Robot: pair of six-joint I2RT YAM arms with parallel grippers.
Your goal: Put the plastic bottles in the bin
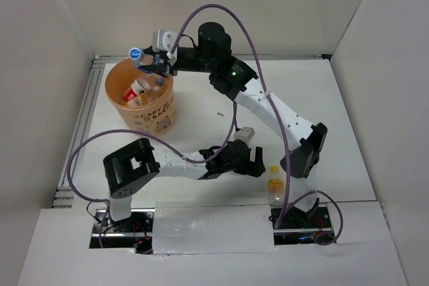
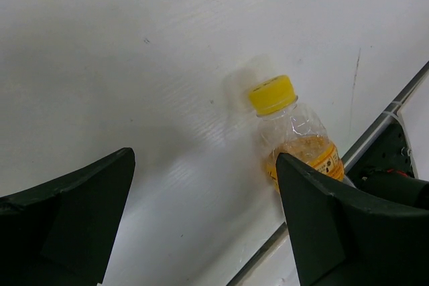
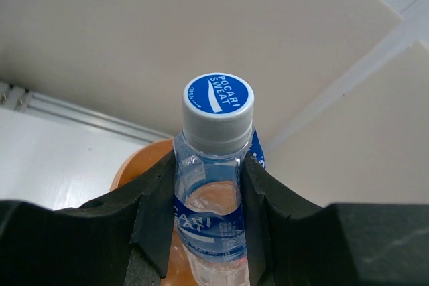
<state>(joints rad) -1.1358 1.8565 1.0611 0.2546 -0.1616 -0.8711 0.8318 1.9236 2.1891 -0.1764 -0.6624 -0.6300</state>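
Note:
My right gripper (image 1: 153, 65) is shut on a clear bottle with a blue label and a blue-and-white cap (image 3: 218, 102), held over the far rim of the orange bin (image 1: 149, 117); the cap also shows from above (image 1: 135, 52). The bin holds other bottles (image 1: 137, 90). Its rim shows below the bottle in the right wrist view (image 3: 137, 165). My left gripper (image 1: 258, 165) is open and empty, low over the table. An orange-filled bottle with a yellow cap (image 1: 274, 185) lies just right of it; in the left wrist view it (image 2: 295, 132) lies partly behind my right finger (image 2: 335, 226).
White walls enclose the table on the left, back and right. A metal rail (image 1: 82, 118) runs along the left edge. A dark seam (image 2: 382, 122) marks the table's near edge by the orange bottle. The right arm's base (image 1: 301, 219) stands beside that bottle.

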